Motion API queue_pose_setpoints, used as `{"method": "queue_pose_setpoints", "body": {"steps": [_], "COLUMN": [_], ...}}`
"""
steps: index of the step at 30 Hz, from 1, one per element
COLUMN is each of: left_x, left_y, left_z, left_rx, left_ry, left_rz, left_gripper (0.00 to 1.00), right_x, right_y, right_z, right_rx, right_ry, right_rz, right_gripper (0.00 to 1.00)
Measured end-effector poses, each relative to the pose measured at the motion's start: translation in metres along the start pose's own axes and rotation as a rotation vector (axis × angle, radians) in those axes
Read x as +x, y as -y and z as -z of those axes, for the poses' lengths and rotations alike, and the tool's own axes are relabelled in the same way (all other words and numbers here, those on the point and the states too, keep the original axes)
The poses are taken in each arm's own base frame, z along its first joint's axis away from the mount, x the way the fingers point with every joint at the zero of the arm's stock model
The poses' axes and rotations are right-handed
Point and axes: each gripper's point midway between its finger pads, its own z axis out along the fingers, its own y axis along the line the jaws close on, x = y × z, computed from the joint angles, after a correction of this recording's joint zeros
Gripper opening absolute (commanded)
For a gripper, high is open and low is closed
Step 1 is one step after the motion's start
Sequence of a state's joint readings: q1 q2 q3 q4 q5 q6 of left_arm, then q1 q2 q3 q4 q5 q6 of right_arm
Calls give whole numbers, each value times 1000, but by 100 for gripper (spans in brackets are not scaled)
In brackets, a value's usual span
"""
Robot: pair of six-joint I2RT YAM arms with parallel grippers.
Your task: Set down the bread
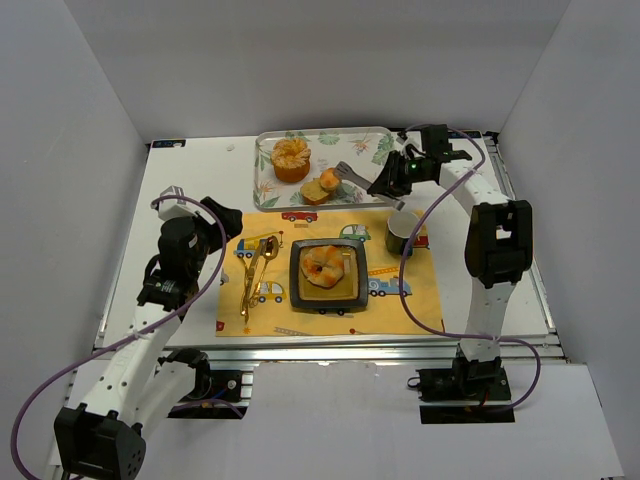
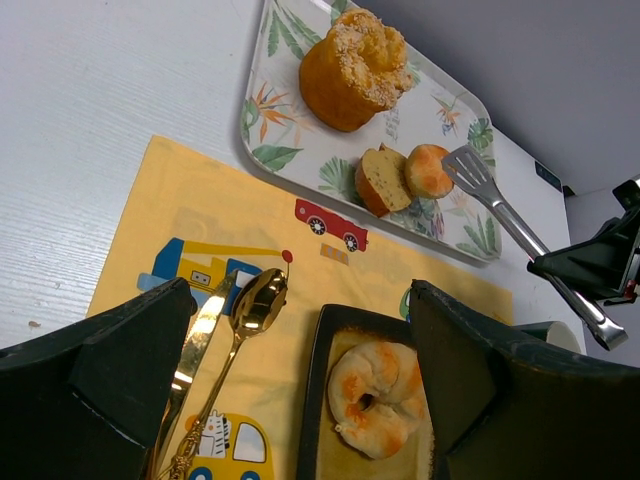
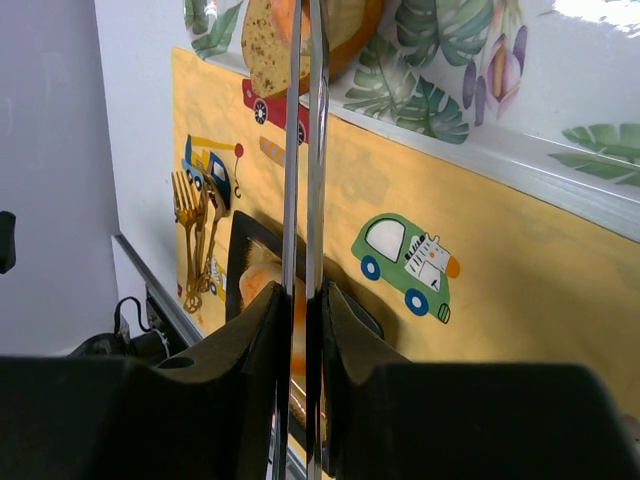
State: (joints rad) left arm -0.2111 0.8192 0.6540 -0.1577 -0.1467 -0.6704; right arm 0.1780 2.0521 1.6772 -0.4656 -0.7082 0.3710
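One golden-brown bread roll [image 1: 325,266] lies on the black square plate [image 1: 298,290] on the yellow placemat; it also shows in the left wrist view [image 2: 380,398]. A second small roll [image 1: 330,179] [image 2: 430,170] lies on the leaf-print tray [image 1: 375,135], against a flat tan slice [image 1: 314,191]. My right gripper [image 1: 387,182] [image 3: 303,300] is shut on metal tongs [image 1: 352,174] [image 3: 305,150], whose head sits just right of the tray roll. My left gripper [image 1: 226,221] [image 2: 300,300] is open and empty, left of the plate.
A tall orange muffin-like cake [image 1: 291,158] stands on the tray's left part. A green mug [image 1: 402,233] stands right of the plate, under the right arm. Gold cutlery [image 1: 254,270] lies on the placemat [image 1: 400,300] left of the plate. White walls enclose the table.
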Motion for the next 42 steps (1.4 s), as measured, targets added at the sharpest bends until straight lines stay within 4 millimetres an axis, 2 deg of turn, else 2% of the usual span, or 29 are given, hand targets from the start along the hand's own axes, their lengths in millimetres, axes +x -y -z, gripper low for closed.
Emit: {"method": "queue_pose_setpoints", "body": {"steps": [4,8,12,15,20,22,26,30,34,42], "left_x": [-1,-3,-6,-8,-11,-12,-12,-11,-9,-9], "left_y": [1,2,4,5,7,8,9,10,9,10], "left_z": [1,3,5,7,9,9,8,7,7,6], "left_rx": [4,8,16,22,32,35,41,49,52,59], "left_ry": [5,11,20,28,39,42,46,48,44,48], "left_rz": [1,2,4,7,12,15,17,18,17,20], "left_gripper": [98,98,98,98,98,98,98,98,98,98], "right_x": [-5,-5,16,46,116,145,201,235,246,233], "right_y": [2,-8,-28,-48,-80,-86,-81,-61,-49,-41], "right_z": [8,23,46,64,86,90,92,89,85,77], "right_rx": [-18,-52,-99,-143,-252,-292,-331,-301,-261,-205], "right_ry": [15,30,24,-6,-128,-183,-295,-396,-443,-411], "right_rz": [2,57,185,332,619,707,797,824,853,908], "right_gripper": [0,0,0,0,0,0,0,0,0,25]}}
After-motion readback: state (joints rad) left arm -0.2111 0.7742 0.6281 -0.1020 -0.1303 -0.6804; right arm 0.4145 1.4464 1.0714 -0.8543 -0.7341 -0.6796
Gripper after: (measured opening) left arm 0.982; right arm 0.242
